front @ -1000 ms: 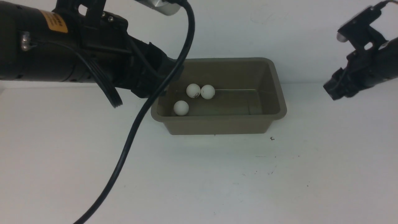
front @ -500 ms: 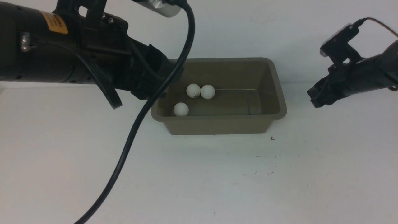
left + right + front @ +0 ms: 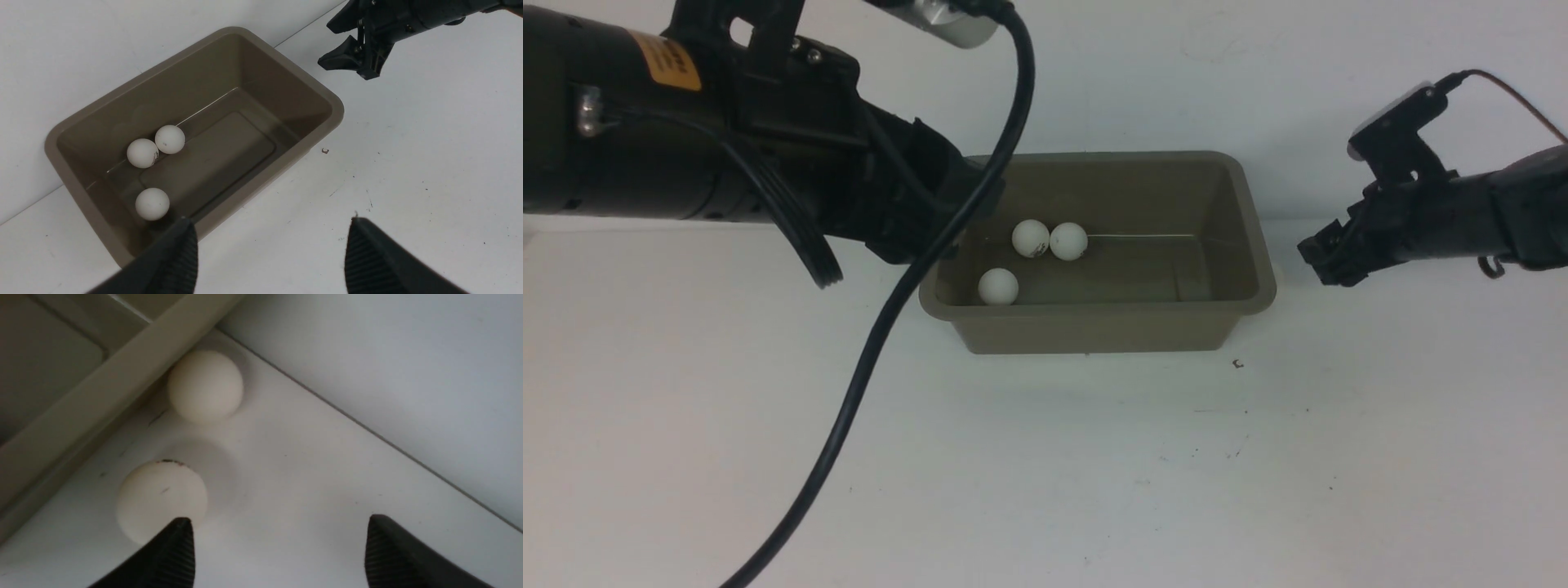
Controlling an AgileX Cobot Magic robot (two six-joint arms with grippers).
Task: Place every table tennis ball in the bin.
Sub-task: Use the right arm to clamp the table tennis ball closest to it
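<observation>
Right gripper [image 3: 1315,263]: jaws spread, nothing held, low beside bin [image 3: 102,396]. Off-centre to near ball [image 3: 161,498]; may clip it into far ball [image 3: 205,386], scattering both.

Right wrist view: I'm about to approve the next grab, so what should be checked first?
1. Right fingers open: ok.
2. Nothing held between them: ok.
3. Near ball centred between those fingers: not ok, it lies off toward one finger.
4. Room around the far ball: not ok, it lies close against the bin.
5. Three balls lying inside the bin: ok.
6. Left fingers open and empty: ok.
</observation>
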